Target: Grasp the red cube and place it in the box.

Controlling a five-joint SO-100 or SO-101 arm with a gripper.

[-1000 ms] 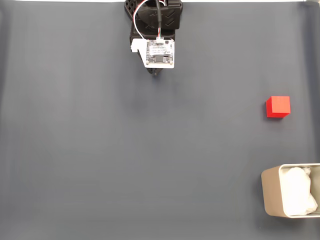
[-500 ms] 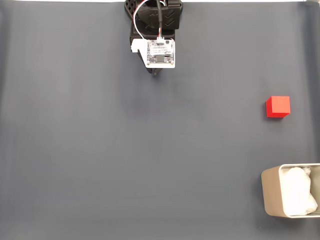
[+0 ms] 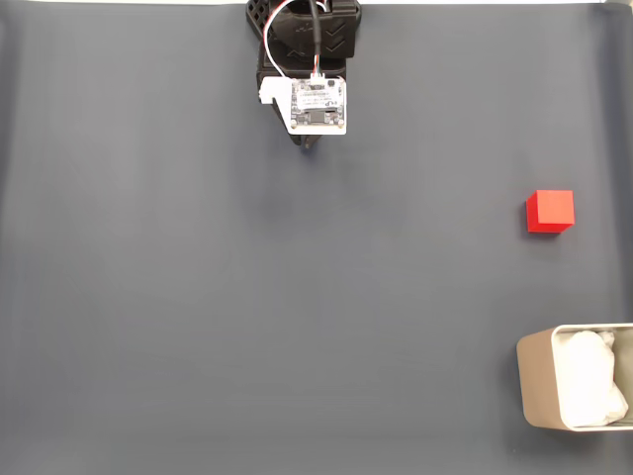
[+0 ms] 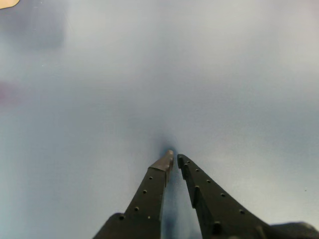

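Note:
The red cube (image 3: 550,211) rests on the grey mat at the right side of the fixed view. Below it, at the lower right corner, stands the beige box (image 3: 535,392) with white padding inside. My arm is folded at the top centre, and the gripper (image 3: 311,145) pokes out just below its white circuit board, far left of the cube. In the wrist view the gripper (image 4: 174,158) has its two black fingers nearly touching at the tips, shut, with nothing between them, just above the bare mat.
The grey mat (image 3: 247,317) covers the whole table. A beige corner (image 4: 7,3) shows at the top left edge of the wrist view. The arm's base (image 3: 307,30) sits at the top edge of the fixed view.

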